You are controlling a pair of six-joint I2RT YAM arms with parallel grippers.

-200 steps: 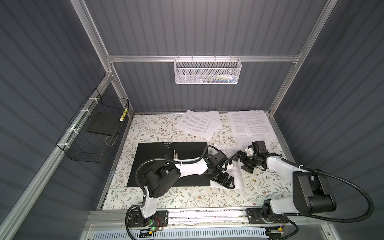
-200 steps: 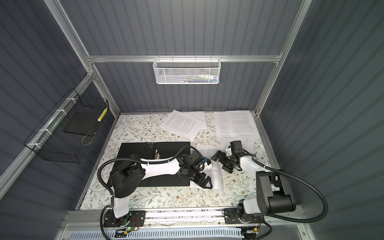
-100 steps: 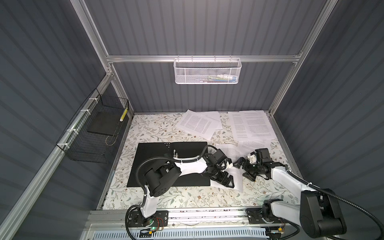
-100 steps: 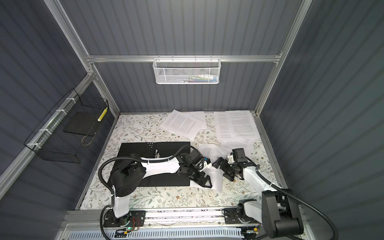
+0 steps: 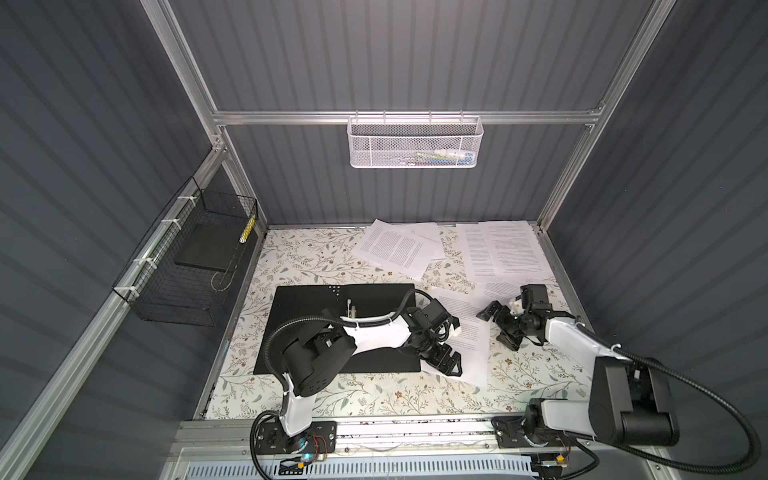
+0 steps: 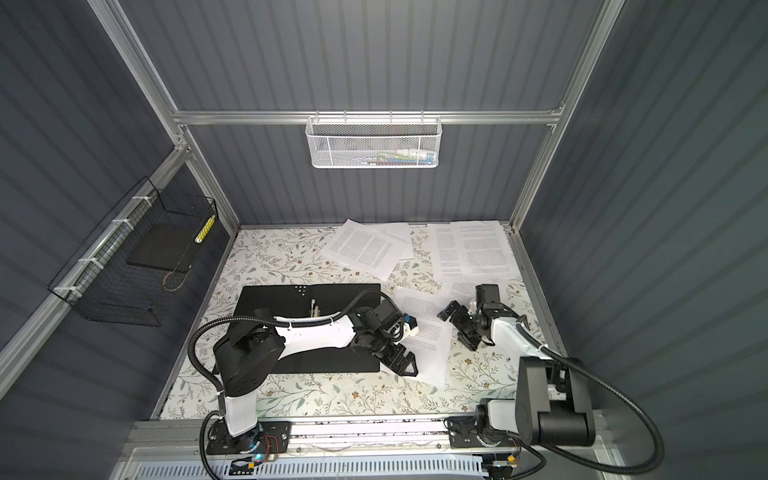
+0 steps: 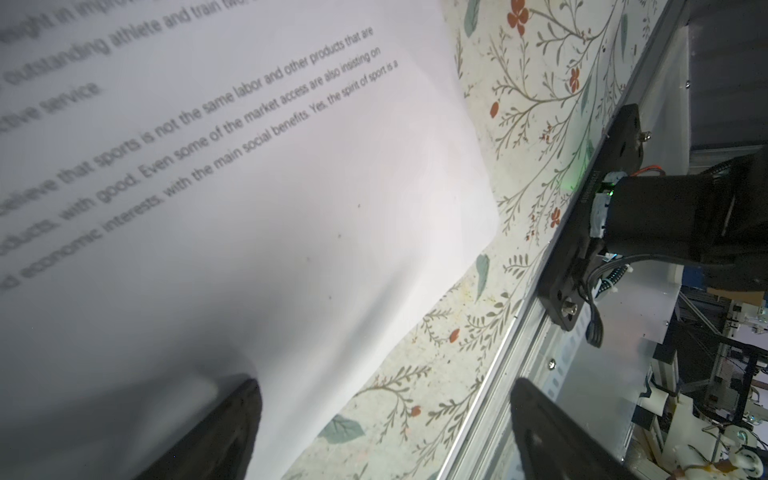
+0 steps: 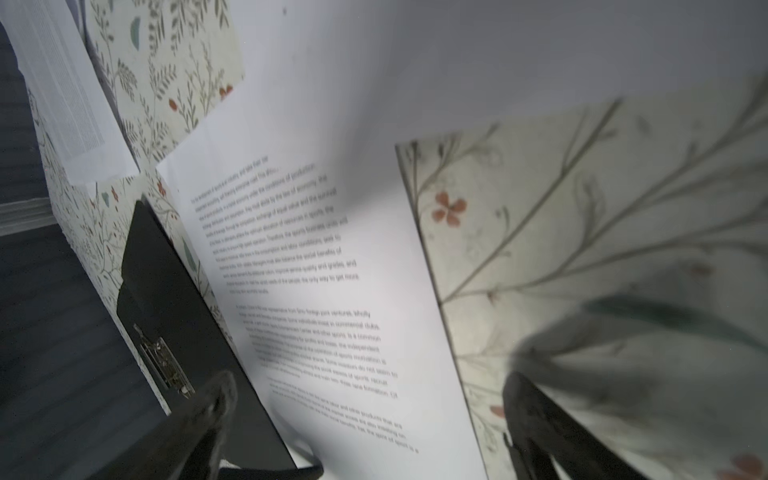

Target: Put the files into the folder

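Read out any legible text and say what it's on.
"sports is not the same labor and other products that are": near sheet, left wrist view.
"Yes, the spirit of sport is a": same sheet.
Far sheets and the folder marks: too small to read.

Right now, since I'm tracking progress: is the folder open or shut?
Open. The folder lies spread flat, its inner metal clip exposed in both top views.

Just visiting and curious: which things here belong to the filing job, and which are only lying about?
Job: printed sheets, black folder.
Lying about: white mesh basket, black wire basket, dark slab inside it.
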